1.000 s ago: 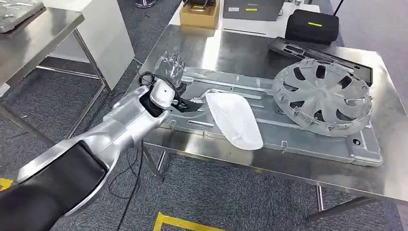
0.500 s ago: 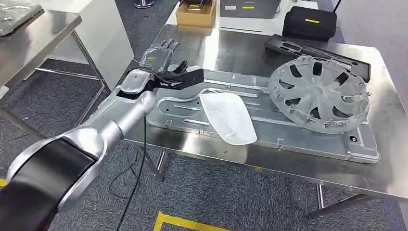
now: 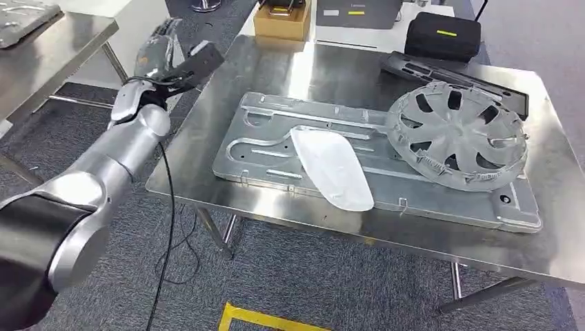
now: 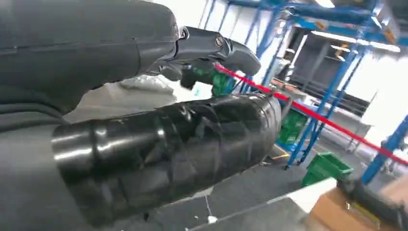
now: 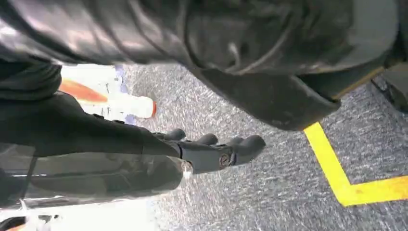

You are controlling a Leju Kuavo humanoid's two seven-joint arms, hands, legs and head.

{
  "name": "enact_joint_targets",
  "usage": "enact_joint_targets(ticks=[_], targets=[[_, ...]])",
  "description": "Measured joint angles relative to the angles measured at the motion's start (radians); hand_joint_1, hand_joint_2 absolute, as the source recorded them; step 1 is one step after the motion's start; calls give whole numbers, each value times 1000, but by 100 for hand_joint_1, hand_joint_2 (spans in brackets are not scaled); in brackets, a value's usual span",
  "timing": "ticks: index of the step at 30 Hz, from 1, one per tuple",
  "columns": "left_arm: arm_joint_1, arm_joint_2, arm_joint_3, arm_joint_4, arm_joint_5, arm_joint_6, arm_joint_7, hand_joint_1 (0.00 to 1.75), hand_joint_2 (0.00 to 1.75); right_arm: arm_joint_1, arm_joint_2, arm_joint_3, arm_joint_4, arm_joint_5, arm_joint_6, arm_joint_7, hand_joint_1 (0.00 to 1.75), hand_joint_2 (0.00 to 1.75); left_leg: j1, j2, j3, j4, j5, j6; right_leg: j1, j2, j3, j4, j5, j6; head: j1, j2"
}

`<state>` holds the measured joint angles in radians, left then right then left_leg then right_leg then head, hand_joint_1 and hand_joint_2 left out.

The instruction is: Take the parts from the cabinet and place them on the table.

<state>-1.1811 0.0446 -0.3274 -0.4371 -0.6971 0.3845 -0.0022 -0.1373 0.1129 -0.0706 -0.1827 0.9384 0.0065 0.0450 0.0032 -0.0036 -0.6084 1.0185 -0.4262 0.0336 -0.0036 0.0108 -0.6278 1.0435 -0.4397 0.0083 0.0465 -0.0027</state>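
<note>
A flat silver metal plate lies on the steel table. A white curved part rests on its middle, and a silver wheel cover leans on its right end. My left hand is raised beyond the table's left edge, fingers spread, holding nothing; in the left wrist view its fingers and thumb are apart with nothing between them. My right hand hangs over the grey floor with its fingers stretched out and holds nothing.
A long black part, a black case and a cardboard box sit at the table's back. Another steel table stands to the left. Yellow tape marks the floor in front.
My left hand has lifted off the plate's left end and swung left and away, past the table's edge. The parts on the table have stayed put.
</note>
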Motion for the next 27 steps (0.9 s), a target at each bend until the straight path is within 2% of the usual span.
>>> enact_joint_targets(ticks=[1,2,4,5,6,7,9,10,11,14,15,16,17,19,20,21,23,24,25,26,27], targets=[[3,10,14,-13,21,1,-20,0,0,2,-2,-1,0,-2,-2,0,0,0,-1,1,1,-5,3,5,-3,-3,-7,20,-19,3,1,0],[7,18,25,-25,38,1,-36,0,0,4,-3,-2,0,-3,-3,0,0,0,-1,1,0,-5,5,9,-3,-6,-25,65,-53,4,2,0],[34,31,45,-56,84,-6,-68,0,0,8,-6,-8,0,-5,-8,-1,0,0,-3,1,-1,-4,7,12,-5,-6,-89,219,-130,7,1,0],[56,40,56,-77,110,-18,-80,0,0,11,-7,-10,0,-7,-13,-2,0,0,-4,1,-1,-3,7,12,-4,-6,-112,276,-148,8,2,0],[81,48,65,-101,142,-35,-89,0,0,12,-7,-15,0,-8,-18,-2,0,0,-5,2,-2,-2,7,12,-4,-6,-114,288,-142,8,1,0],[106,57,75,-128,174,-52,-94,0,0,13,-8,-19,0,-9,-19,-2,0,0,-5,2,-2,0,7,12,-4,-6,-94,258,-117,6,2,0],[154,75,89,-197,235,-78,-106,0,0,18,-15,-26,0,-11,-21,-3,0,0,-5,1,-3,3,6,11,-4,-6,-2,90,-36,-1,2,0],[176,83,93,-228,259,-87,-111,0,0,21,-17,-29,0,-14,-21,-9,0,0,-5,1,-4,4,6,9,-2,-5,34,13,-26,-7,2,0],[195,93,95,-255,279,-93,-114,0,0,25,-21,-32,0,-14,-21,-13,0,0,-13,0,-10,8,7,4,4,-5,43,-5,-31,-9,2,0],[279,128,111,-349,366,-120,-127,0,0,36,-27,-41,0,-27,-36,-24,0,0,-9,1,-10,1,17,-11,6,-2,40,-6,-24,-17,1,0],[314,138,117,-390,404,-130,-135,0,0,38,-29,-48,0,-31,-42,-27,0,0,-13,2,-10,0,19,-17,-3,0,42,-19,-15,-25,1,0],[350,151,125,-431,439,-136,-143,0,0,40,-30,-52,0,-32,-47,-30,0,0,-8,0,-16,12,-2,-21,-7,-4,44,-27,-5,-31,1,0],[379,165,134,-458,460,-142,-149,0,0,42,-31,-54,0,-35,-53,-32,0,0,-8,0,-30,49,-42,-27,-7,-3,40,-30,0,-38,-1,0],[445,190,159,-515,525,-175,-153,0,0,49,-33,-61,0,-40,-60,-34,0,0,-2,0,-85,202,-134,-37,-7,-1,27,-28,7,-41,-2,0],[484,200,171,-543,568,-202,-154,0,0,55,-36,-67,0,-43,-64,-35,0,0,1,0,-107,267,-164,-42,-7,-1,22,-28,10,-39,-2,0],[528,209,184,-571,617,-237,-155,0,0,59,-38,-73,0,-46,-69,-35,0,0,4,0,-112,297,-171,-45,-7,-1,15,-25,14,-37,-2,0],[594,224,200,-611,682,-283,-158,0,0,69,-40,-77,0,-49,-73,-36,0,0,10,1,-62,229,-133,-50,-9,-2,2,-18,18,-33,-2,0],[632,236,214,-644,724,-305,-163,0,0,73,-41,-82,0,-51,-74,-37,0,0,14,2,1,126,-93,-52,-10,-2,-6,-11,19,-30,-2,0],[663,245,226,-670,752,-317,-169,0,0,75,-42,-85,0,-54,-77,-37,0,0,18,3,62,32,-69,-53,-11,-2,-12,-4,21,-27,-2,0],[691,252,241,-694,775,-325,-173,0,0,77,-43,-88,0,-56,-81,-38,0,0,9,1,71,7,-85,-48,-6,-1,-17,0,23,-21,-2,0],[722,257,256,-717,786,-325,-178,0,0,79,-44,-92,0,-58,-85,-40,0,0,10,-3,66,0,-72,-38,-6,0,-17,2,25,-17,-1,0]])
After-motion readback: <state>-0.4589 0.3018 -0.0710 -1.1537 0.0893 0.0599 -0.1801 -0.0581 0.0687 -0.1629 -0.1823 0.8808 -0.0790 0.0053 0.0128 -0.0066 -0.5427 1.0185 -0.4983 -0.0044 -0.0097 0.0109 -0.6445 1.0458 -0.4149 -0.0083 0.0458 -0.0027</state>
